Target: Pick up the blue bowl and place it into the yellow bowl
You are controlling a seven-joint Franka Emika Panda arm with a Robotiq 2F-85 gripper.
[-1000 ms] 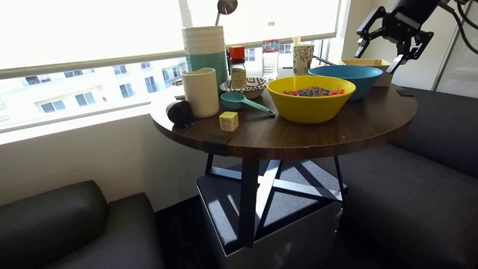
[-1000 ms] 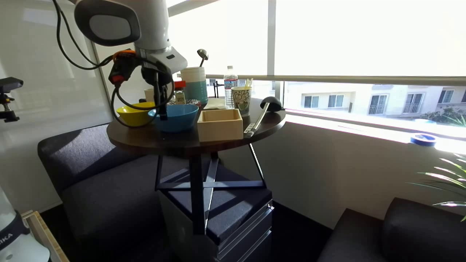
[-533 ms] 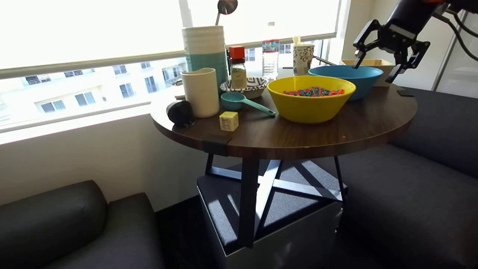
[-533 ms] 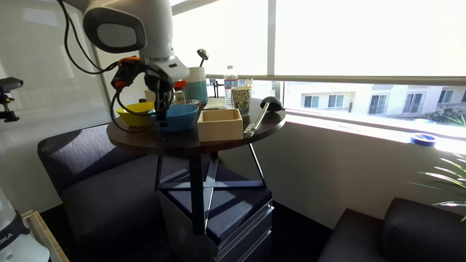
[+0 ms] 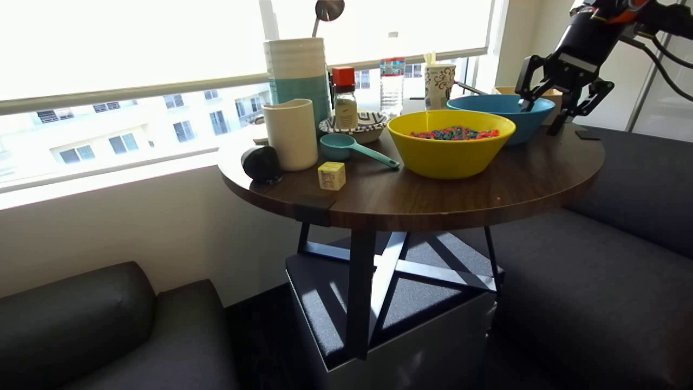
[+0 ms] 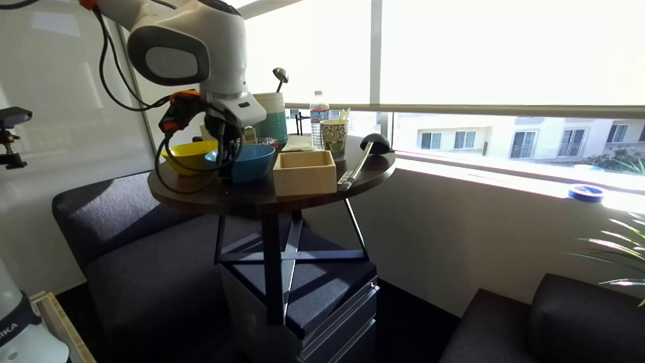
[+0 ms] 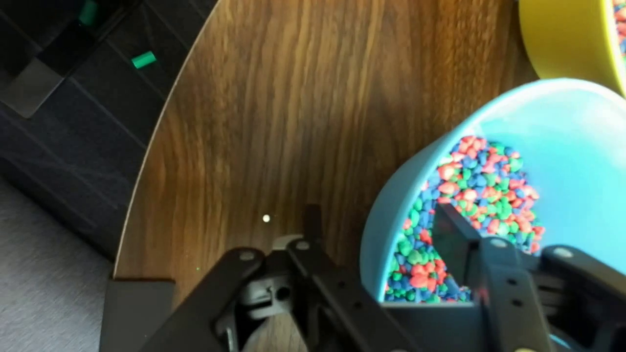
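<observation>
The blue bowl (image 5: pixel 501 105) stands upright on the round table, beside and behind the yellow bowl (image 5: pixel 449 154) in that exterior view. Both also show in the other exterior frame, as the blue bowl (image 6: pixel 254 164) and yellow bowl (image 6: pixel 189 156). In the wrist view the blue bowl (image 7: pixel 577 171) holds small red, green and blue pieces; the yellow bowl (image 7: pixel 570 41) is at the top right corner. My gripper (image 7: pixel 379 220) is open astride the blue bowl's wall: one finger inside over the pieces, one outside over the table. The gripper (image 5: pixel 541 116) looks the same in an exterior view.
A tan wooden box (image 6: pixel 305 176) stands close beside the blue bowl. A patterned cup (image 5: pixel 439 86), a water bottle (image 5: pixel 392 89), a spice jar (image 5: pixel 345 105), a teal scoop (image 5: pixel 338 147) and a small block (image 5: pixel 332 176) are on the table (image 5: pixel 422 203).
My gripper has moved down and tilted slightly, so its open fingers now straddle the blue bowl's rim. Both bowls have stayed in place.
</observation>
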